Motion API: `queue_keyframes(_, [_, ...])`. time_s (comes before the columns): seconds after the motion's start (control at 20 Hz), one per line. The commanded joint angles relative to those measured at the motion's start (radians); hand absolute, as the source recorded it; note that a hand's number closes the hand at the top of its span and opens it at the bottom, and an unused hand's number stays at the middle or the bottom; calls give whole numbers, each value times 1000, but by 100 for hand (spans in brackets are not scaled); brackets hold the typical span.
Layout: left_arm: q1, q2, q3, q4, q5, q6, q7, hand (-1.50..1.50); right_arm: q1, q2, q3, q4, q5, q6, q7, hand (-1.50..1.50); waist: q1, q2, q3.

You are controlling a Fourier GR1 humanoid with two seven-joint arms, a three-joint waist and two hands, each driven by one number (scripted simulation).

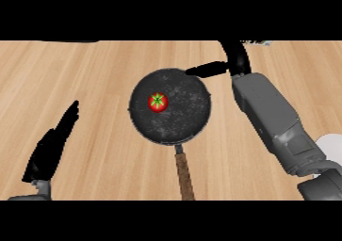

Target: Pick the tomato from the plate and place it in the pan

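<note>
The round red tomato (157,101) lay in the black metal pan (182,120). The right hand (211,69) hung beside its rim, fingers spread, empty. Withdrawing carelessly might knock the pan.

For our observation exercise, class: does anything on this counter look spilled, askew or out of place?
Nothing stands out. The tomato lies inside the pan, which sits flat on the counter.

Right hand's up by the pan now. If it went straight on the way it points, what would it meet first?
The pan: the right hand points left at its far right rim, with the tomato further in. It may be above the rim and pass over; height is unclear.
</note>
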Motion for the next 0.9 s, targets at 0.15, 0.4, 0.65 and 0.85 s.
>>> queue_keyframes(0.15, [26, 1, 13, 21, 9, -10, -39, 0, 73, -168, -50, 85, 4, 140, -203, -150, -12, 1, 0])
queue_keyframes(0.4, [20, -41, -37, -25, -42, 27, 17, 0, 44, -275, -74, 137, 11, 246, -222, -150, -11, -1, 1])
queue_keyframes(0.65, [-10, -11, 5, 9, -6, -8, 6, 0, 43, -411, -89, 173, 14, 394, -245, -150, -4, 5, 2])
queue_keyframes(0.85, [27, -10, 3, -16, -7, -15, 6, 0, 84, -415, -78, 196, 42, 435, -302, -150, -2, 2, 2])
